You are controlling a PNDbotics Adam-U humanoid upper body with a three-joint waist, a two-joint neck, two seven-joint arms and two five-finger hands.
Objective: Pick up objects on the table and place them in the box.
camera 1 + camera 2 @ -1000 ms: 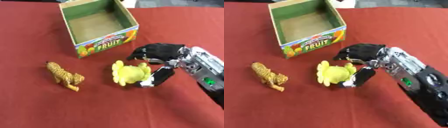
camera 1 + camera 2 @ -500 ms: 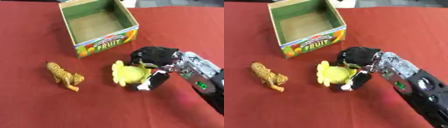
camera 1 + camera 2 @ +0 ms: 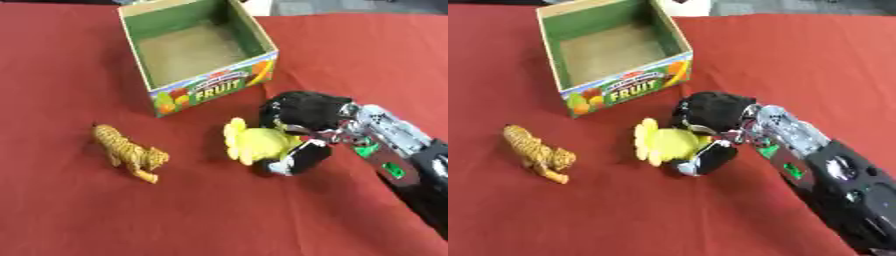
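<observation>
left eye view: tiger [image 3: 129,152] beside box [image 3: 210,91]

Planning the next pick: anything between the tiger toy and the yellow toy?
Nothing. In the left eye view, only bare red tablecloth lies between the tiger toy and the yellow toy, which the right hand is closed around.
</observation>
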